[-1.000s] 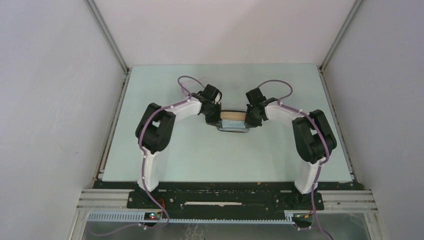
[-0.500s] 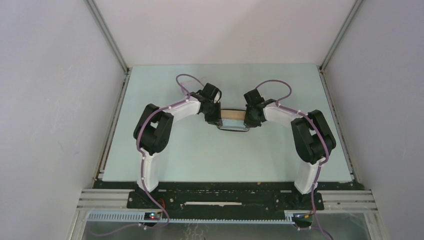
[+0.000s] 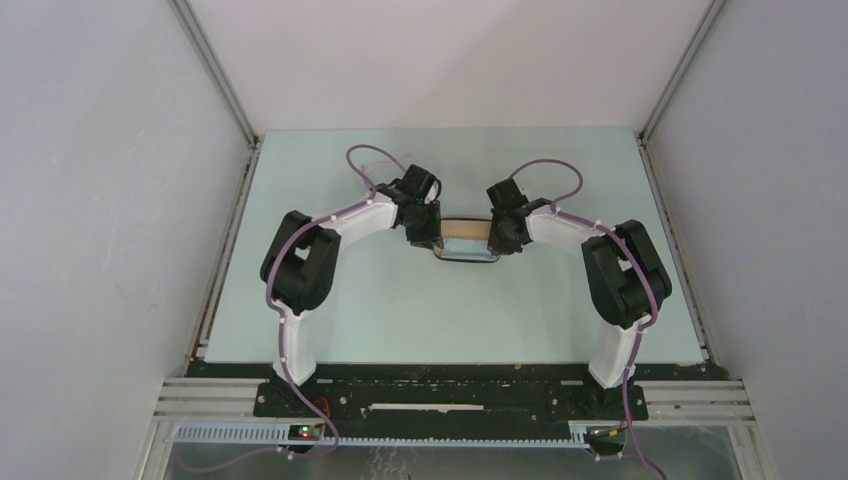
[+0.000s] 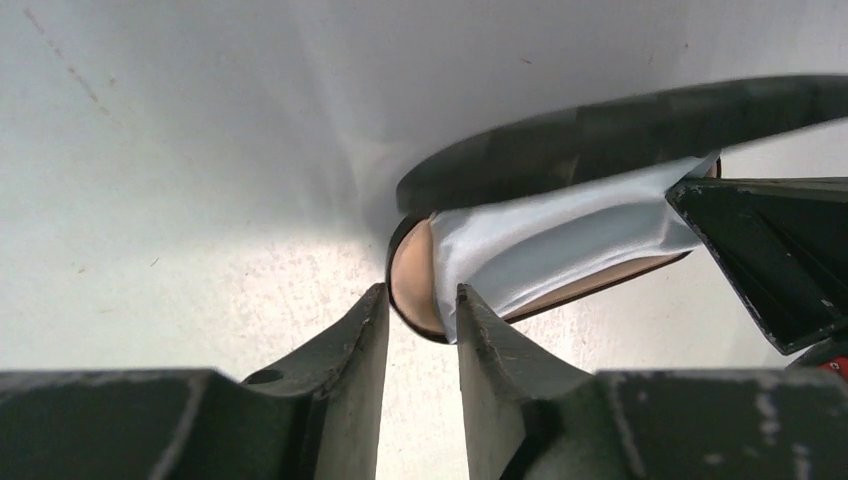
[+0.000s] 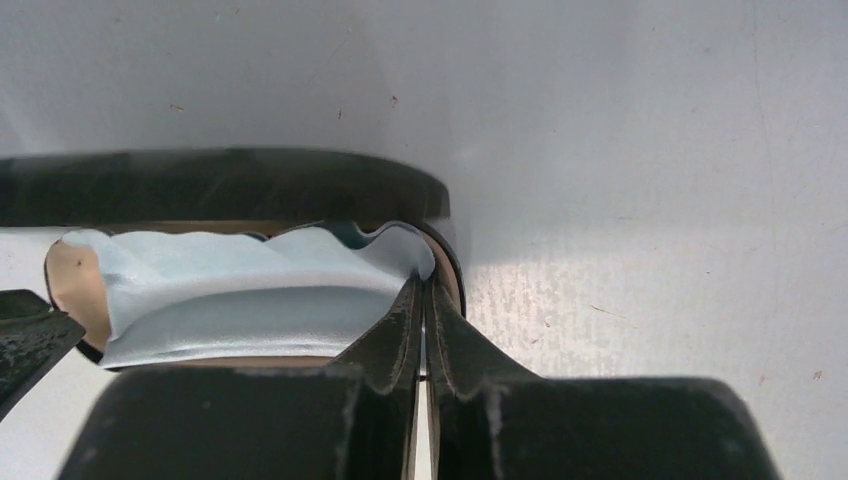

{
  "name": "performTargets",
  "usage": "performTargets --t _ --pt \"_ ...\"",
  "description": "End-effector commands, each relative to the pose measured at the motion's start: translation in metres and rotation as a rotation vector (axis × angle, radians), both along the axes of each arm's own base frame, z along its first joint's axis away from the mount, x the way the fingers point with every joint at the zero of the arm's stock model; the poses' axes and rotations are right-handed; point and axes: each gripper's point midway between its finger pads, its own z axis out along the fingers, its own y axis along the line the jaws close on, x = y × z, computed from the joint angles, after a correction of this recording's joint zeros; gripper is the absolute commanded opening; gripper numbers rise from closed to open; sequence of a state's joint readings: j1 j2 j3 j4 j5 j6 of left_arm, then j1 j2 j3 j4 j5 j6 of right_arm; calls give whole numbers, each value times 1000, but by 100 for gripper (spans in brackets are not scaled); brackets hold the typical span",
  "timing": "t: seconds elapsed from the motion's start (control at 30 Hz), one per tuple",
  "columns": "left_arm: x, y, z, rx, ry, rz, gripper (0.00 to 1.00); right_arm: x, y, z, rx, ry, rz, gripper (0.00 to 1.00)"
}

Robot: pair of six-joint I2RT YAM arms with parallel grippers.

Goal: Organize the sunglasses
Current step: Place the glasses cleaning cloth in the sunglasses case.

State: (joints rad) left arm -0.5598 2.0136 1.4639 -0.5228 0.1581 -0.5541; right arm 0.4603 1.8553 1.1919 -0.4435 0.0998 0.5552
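Note:
The black oblong case (image 3: 465, 241) with tan lining lies open at mid-table, its lid (image 4: 620, 125) raised partway. The blue-grey cloth (image 4: 560, 235) lies inside it and also shows in the right wrist view (image 5: 230, 290). The sunglasses are on the table behind my left gripper; their pale pink frame shows by its cable loop in the top view. My left gripper (image 3: 432, 240) is at the case's left end, its jaws (image 4: 420, 305) open with the tan end of the case between the tips. My right gripper (image 3: 497, 240) is at the right end, its jaws (image 5: 424, 285) shut on the cloth's corner beside the case rim.
The pale green table (image 3: 400, 300) is walled by white panels at the left, right and back. Both arms arch inward from their bases at the near edge and meet at the case.
The left arm's elbow has swung a little to the left and its wrist has shifted slightly. The case and the right arm have hardly moved.

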Motion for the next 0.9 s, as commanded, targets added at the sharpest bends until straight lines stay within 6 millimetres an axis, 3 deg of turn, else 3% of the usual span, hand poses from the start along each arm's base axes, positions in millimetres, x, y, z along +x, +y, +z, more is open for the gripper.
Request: performTargets --t 0.0,0.13,0.3,0.87 --pt "-3 7 21 -1 -44 30 37 2 -3 2 -25 -22 -8 10" --pt "-7 5 17 -8 -31 23 39 3 -3 5 -23 -29 -7 14" --pt "-9 4 17 -15 -31 22 39 4 -4 13 -24 -49 -17 31" --pt "-7 -2 40 -51 -93 27 39 9 -4 68 35 -167 -33 44"
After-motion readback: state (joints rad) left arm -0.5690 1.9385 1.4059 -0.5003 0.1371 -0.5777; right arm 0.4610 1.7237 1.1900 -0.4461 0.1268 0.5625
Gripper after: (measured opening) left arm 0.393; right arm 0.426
